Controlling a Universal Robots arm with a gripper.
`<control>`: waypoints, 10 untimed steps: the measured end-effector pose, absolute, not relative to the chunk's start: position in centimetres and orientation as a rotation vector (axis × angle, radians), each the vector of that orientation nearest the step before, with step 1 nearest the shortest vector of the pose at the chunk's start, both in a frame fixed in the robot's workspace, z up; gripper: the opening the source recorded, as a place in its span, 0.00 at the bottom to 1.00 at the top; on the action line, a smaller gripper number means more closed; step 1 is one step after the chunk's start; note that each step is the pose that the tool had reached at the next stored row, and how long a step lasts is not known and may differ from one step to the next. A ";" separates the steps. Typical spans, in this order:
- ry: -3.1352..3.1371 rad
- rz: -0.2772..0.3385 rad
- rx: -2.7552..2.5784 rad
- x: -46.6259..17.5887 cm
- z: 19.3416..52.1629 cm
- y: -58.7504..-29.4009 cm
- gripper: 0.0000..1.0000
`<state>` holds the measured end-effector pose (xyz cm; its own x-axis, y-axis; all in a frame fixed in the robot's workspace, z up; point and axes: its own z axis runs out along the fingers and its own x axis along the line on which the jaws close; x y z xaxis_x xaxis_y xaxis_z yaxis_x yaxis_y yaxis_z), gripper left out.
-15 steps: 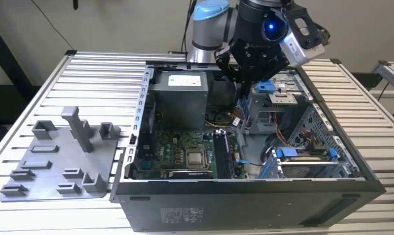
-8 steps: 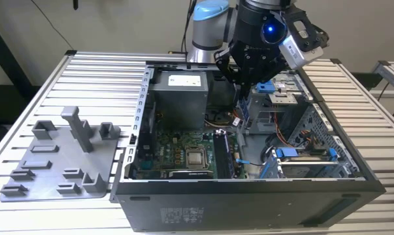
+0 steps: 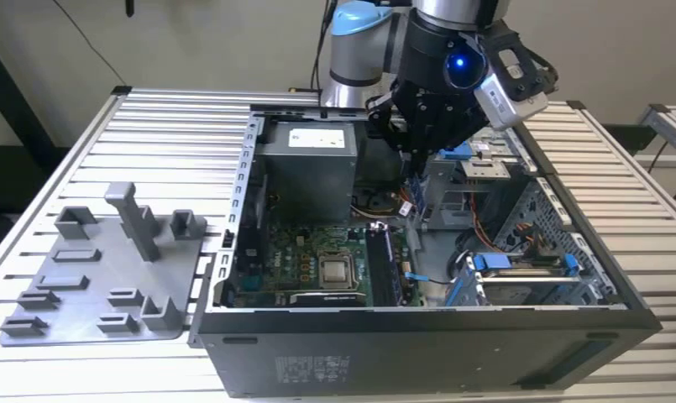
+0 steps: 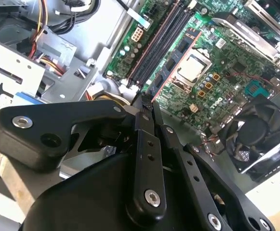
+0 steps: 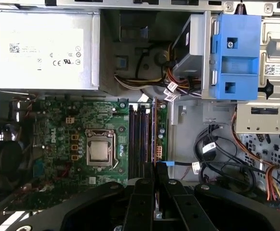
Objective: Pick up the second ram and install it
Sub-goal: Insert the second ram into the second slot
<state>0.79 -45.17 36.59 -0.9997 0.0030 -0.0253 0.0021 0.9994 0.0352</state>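
One pincer (image 4: 147, 101), as I see it, clamps the second ram (image 4: 171, 62) edge-on above the slots (image 5: 139, 139) of the motherboard (image 5: 82, 125), inside the open case (image 3: 427, 353).

- Soft, even light in the exterior view leaves the slatted table (image 3: 80, 159) pale and bright.
- In the first wrist view the power supply (image 5: 38, 50) looks near-white, while the fan (image 5: 7, 159) lies in shadow.
- The black gripper (image 5: 155, 169) is a dark mass there.
- In the second wrist view the processor lid (image 4: 193, 67) shows mild glare.
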 end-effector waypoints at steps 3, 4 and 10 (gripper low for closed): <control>3.121 0.054 -0.003 0.8 36.2 -45.2 0.14; 3.123 0.054 -0.004 0.8 36.1 -45.2 0.14; 3.133 0.057 -0.008 0.8 35.8 -45.2 0.14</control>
